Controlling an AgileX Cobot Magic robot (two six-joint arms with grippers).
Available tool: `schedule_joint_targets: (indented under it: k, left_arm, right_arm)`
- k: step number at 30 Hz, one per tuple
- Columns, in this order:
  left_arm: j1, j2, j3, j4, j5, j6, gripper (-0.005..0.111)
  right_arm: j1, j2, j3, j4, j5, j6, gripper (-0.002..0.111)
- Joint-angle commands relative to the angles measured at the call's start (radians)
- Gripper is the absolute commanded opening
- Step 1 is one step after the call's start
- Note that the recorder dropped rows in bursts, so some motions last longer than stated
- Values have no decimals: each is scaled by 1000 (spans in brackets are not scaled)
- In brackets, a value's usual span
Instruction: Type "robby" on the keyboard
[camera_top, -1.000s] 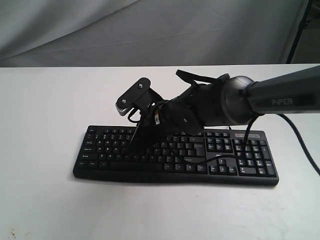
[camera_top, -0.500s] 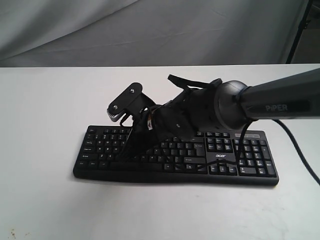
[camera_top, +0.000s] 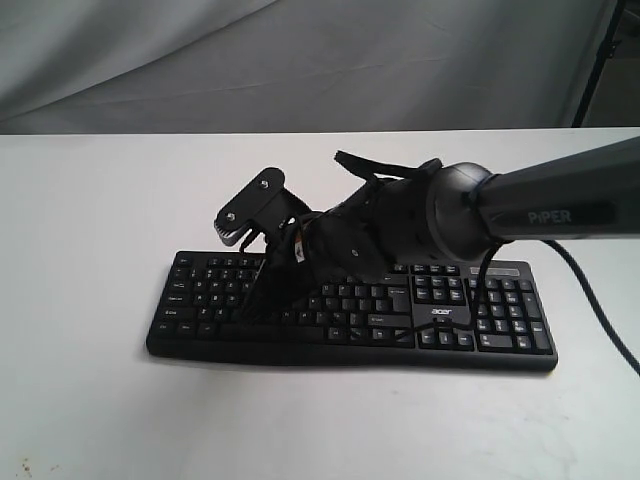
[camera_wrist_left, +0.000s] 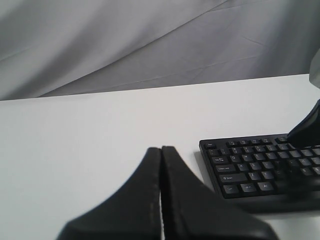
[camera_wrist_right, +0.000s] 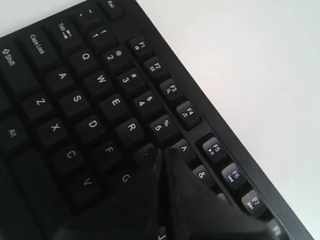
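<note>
Two grippers and one keyboard were entered for this moment.

Item 1: the keyboard (camera_top: 350, 305). Black, full-size, white legends. We found it lying flat near the middle of the white table (camera_top: 90, 200), its long side facing the exterior camera and its number pad at the right of that view. A small white acer logo (camera_top: 440, 313) showed above the arrow keys.

Item 2: the right gripper (camera_wrist_right: 162, 152). Its two dark fingers were pressed together to a single point and held nothing. In the right wrist view we saw that point over the letter block, on the key bordered by R (camera_wrist_right: 131, 127), 5 (camera_wrist_right: 159, 125) and the key marked ^ (camera_wrist_right: 184, 146). That key's own legend was hidden under the fingers. We could not tell whether the tip pressed the key or only rested above it. In the exterior view the fingers slanted down onto the left half of the keyboard.

Item 3: the right arm (camera_top: 560, 205). Dark grey, lettered PiPER, it reached in from the right edge of the exterior view and crossed above the number pad. The wrist camera bracket (camera_top: 252, 205) stood tilted above the function row.

Item 4: the left gripper (camera_wrist_left: 161, 150). We saw it in the left wrist view only. Its fingers were closed flat against each other and were empty. It sat over bare table, apart from the Esc-end corner of the keyboard.

Item 5: the grey cloth backdrop (camera_top: 300, 60), hanging creased behind the table.
</note>
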Motion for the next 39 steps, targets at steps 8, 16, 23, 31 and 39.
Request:
schedule_joint_targets:
  k: [8, 16, 23, 31, 39]
  left_arm:
    - [-6, -3, 4, 5, -7, -3, 0]
    - [-6, -3, 4, 5, -7, -3, 0]
    - [-6, -3, 4, 5, -7, -3, 0]
    - [-6, -3, 4, 5, -7, -3, 0]
    - [-6, -3, 4, 5, -7, -3, 0]
  right_arm:
    - [-2, 46, -5, 15, -31, -5, 0]
    - [-9, 5, -5, 10, -11, -23, 0]
    - [-9, -117, 44, -10, -3, -23, 0]
    - [-9, -430, 417, -13, -276, 8, 0]
    - [-15, -642, 671, -13, -374, 8, 0]
